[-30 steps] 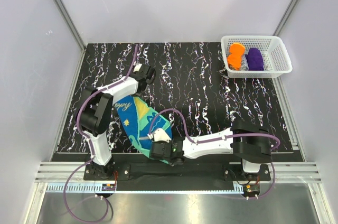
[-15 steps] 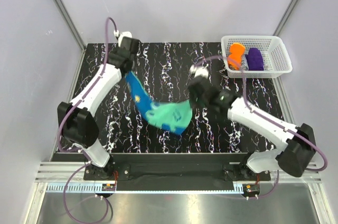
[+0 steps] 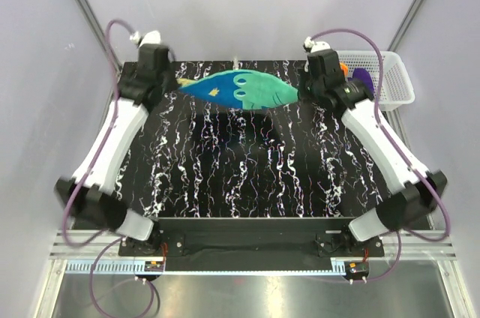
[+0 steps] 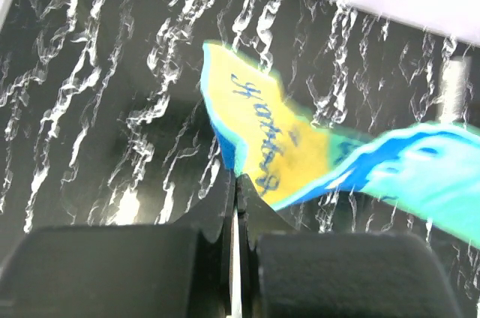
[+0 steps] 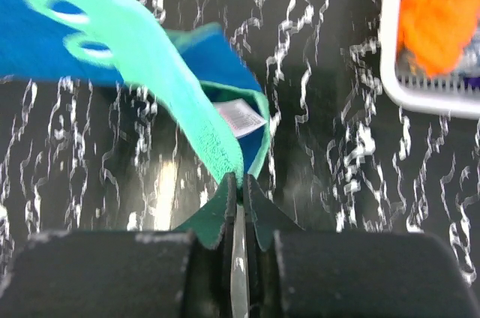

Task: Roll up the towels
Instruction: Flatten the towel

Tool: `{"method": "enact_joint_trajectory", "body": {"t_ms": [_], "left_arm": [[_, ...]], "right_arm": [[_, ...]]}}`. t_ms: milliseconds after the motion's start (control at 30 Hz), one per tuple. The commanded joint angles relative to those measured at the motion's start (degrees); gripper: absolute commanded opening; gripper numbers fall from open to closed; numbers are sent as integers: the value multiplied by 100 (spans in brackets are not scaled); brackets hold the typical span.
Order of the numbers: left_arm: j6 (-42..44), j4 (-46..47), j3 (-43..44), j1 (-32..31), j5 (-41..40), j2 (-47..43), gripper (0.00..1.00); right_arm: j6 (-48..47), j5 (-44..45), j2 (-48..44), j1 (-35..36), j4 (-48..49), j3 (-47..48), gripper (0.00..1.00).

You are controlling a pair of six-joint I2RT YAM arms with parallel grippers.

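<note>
The teal, blue and yellow towel point(image 3: 238, 90) hangs stretched in the air between both grippers over the far part of the black marbled table point(image 3: 247, 168). My left gripper point(image 3: 174, 82) is shut on its yellow end point(image 4: 262, 142). My right gripper point(image 3: 301, 91) is shut on its green end point(image 5: 217, 145), where a white label shows. The orange towel point(image 3: 342, 70) lies in the white basket and is mostly hidden behind my right arm in the top view. It shows at the upper right of the right wrist view point(image 5: 435, 18).
The white lattice basket point(image 3: 396, 78) stands at the far right corner, with a purple cloth point(image 3: 363, 76) in it beside the orange one. Pale walls close in the table on three sides.
Both arms have swung from the near and middle table to the far edge. They carried the towel with them, lifted it and pulled it out into a flat horizontal band.
</note>
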Motion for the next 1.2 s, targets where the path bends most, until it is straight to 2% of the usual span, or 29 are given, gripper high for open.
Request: {"method": "enact_joint_trajectory", "body": {"t_ms": [0, 33, 67, 100, 200, 267, 300, 400, 600, 700, 800, 833, 900, 967, 1067, 1133, 1167], "left_arm": [[-229, 470, -1537, 157, 44, -1536, 0], [-438, 560, -1985, 218, 70, -2097, 0], [-527, 630, -2790, 228, 106, -2320, 0], [-624, 753, -3181, 228, 184, -2540, 0], [-1054, 1165, -4667, 236, 325, -3322, 0], [-1327, 1351, -5596, 236, 370, -3797, 0], [-1432, 1361, -5811, 236, 370, -3929, 0], [-1740, 1300, -6436, 245, 396, -4421, 0], [-2013, 887, -6946, 254, 264, -5388, 1], [-2163, 886, -7140, 166, 448, -5749, 14], [-2374, 939, -7210, 166, 589, -5724, 22], [-2443, 904, -7219, 166, 572, -5723, 23], [-2566, 720, -7237, 166, 458, -5898, 34], [-2778, 588, -7272, 166, 318, -6144, 55], [-2813, 596, -7325, 166, 159, -6742, 57], [-2735, 684, -7316, 175, 18, -6884, 75], [-2708, 719, -7316, 175, 9, -6831, 77]], "right_arm": [[140, -127, -1152, 56, 55, -997, 0], [428, -266, -1304, 47, 144, -1325, 0], [570, -424, -1418, 47, 232, -1668, 0], [737, -696, -1567, 47, 312, -2341, 0], [1431, -1214, -1526, 47, 759, -3617, 0], [1862, -1479, -1411, 47, 1155, -4130, 0], [1959, -1820, -1385, 56, 1487, -4593, 0], [2294, -1990, -1437, 126, 1788, -5184, 0], [2654, -1701, -1980, 223, 1395, -5503, 1], [2821, -1657, -2324, 223, 1245, -5679, 14], [2945, -1481, -2474, 232, 1051, -5758, 48], [2980, -1437, -2483, 232, 990, -5758, 62], [3032, -1270, -2562, 232, 841, -5741, 68], [3190, -1113, -2719, 232, 639, -5706, 74], [3375, -875, -3026, 223, 681, -5714, 74], [3428, -857, -3098, 232, 804, -5662, 74], [3419, -857, -3072, 223, 857, -5557, 74]]}}
